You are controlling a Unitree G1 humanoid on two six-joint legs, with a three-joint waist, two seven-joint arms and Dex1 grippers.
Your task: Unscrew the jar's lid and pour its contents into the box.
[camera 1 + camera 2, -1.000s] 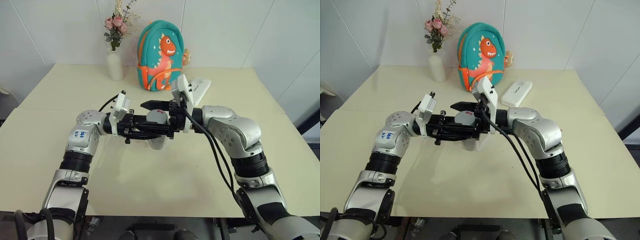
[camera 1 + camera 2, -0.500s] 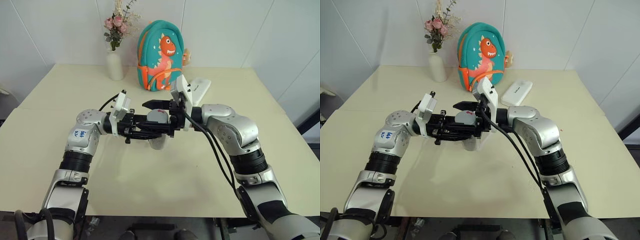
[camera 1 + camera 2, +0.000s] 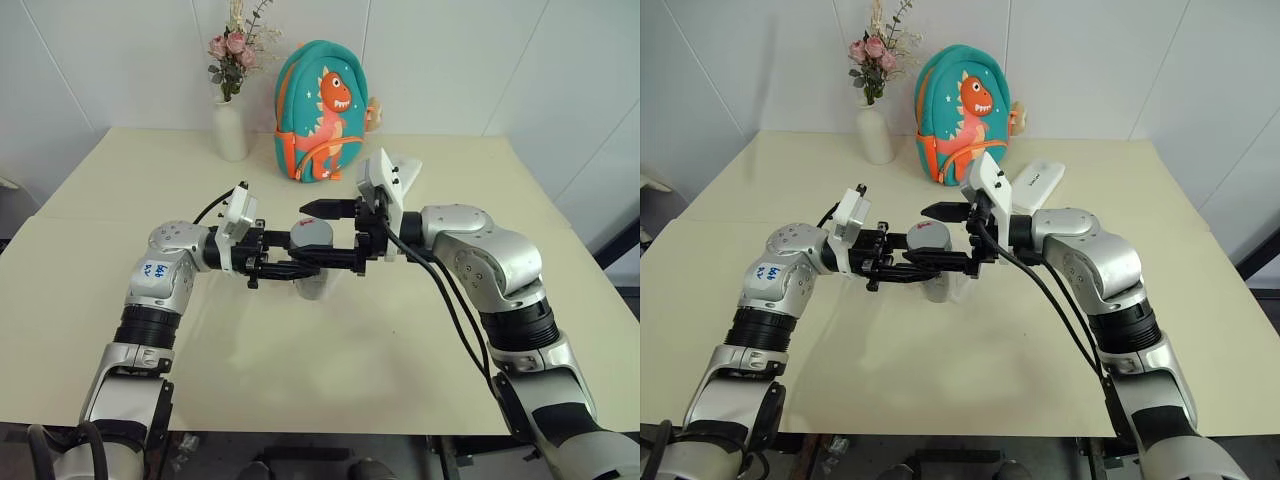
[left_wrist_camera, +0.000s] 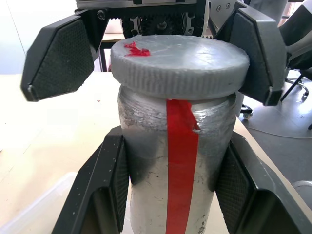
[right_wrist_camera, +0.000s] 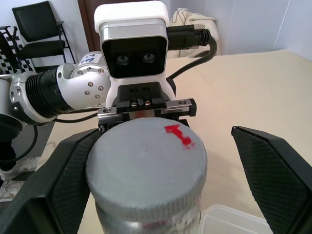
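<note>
Lid still on the jar, nothing poured yet.

The box [image 5: 234,220] lies under the raised jar, toward the middle of the tabletop [image 3: 330,370], with nothing seen in it; unscrewing and pouring are both left. The jar [image 4: 170,170], ridged and clear with a red strip down its side, is clenched upright in the left claw [image 4: 170,190]. Its grey lid [image 4: 180,61], marked red on top, sits screwed down between the released right claw [image 5: 146,195] fingers, which stand apart from its rim.
</note>
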